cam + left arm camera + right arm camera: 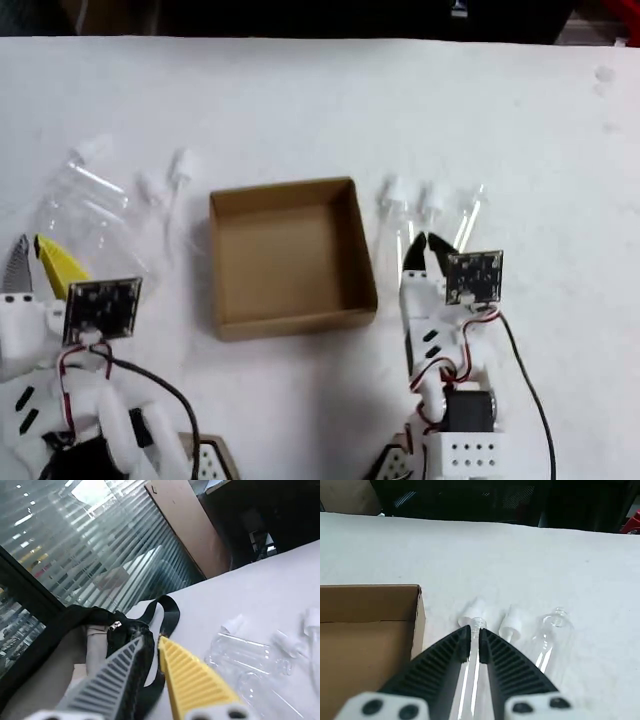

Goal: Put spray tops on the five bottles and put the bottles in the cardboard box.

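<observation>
Closest in, the right pincer (475, 632) has its black jaws nearly shut with nothing between them, and an open-necked bottle (479, 624) lies on the counter below, the bare neck poking out just past the tips. On the other side, the left pincer (151, 642) shows a slim gap between its grey and yellow fingers, with nothing in it. Further out, the cardboard box (290, 255) sits mid-counter with no bottle inside, and the open-necked bottle is at its three o'clock. Just beyond the right pincer's tips lie two loose white spray tops (472, 611), with a second bare bottle (551, 630) beside them. At the box's nine to ten o'clock there's a cluster of clear bottles (85, 200) and more loose tops (180, 165). I read this as the capping step, early on, with plenty left to do. To do it well, grip firm on the body and keep the neck free. Bring a top in line, feed its tube straight down the neck, and seat it fully before boxing. Writing? Bottles clear and plain, box plain brown, nothing legible.
</observation>
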Controlling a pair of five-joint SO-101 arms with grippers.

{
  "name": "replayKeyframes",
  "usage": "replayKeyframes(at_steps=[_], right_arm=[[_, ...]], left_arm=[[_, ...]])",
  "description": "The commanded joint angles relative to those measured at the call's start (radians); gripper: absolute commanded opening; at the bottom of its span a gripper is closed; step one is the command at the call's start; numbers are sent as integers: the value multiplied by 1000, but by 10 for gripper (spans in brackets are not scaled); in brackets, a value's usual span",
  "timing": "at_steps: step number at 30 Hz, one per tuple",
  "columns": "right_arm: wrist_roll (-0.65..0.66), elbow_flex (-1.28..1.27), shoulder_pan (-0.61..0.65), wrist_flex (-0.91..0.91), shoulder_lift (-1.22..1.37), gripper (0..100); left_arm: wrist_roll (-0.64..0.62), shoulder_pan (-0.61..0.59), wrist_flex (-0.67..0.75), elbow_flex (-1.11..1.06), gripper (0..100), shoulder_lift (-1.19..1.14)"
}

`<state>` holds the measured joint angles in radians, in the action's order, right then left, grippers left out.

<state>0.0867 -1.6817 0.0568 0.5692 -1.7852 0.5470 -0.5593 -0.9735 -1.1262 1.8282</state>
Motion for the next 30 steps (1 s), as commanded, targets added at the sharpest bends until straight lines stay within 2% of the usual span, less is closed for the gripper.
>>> replayKeyframes(at_steps=[1,6,14,24,30], right_arm=[[-9,-9,1,-15,-7,19],[-9,-9,1,-15,-7,19],[-9,-9,1,-15,-5,19],[-9,-9,1,-15,-5,19],[-9,-9,1,-15,-5,19]], left_arm=[[11,-7,-6,81,54,-25],[9,-7,-26,241,55,-252],[11,-5,-239,635,55,-771],[5,131,-499,1037,55,-1132],[-58,153,-526,1229,55,-1280]])
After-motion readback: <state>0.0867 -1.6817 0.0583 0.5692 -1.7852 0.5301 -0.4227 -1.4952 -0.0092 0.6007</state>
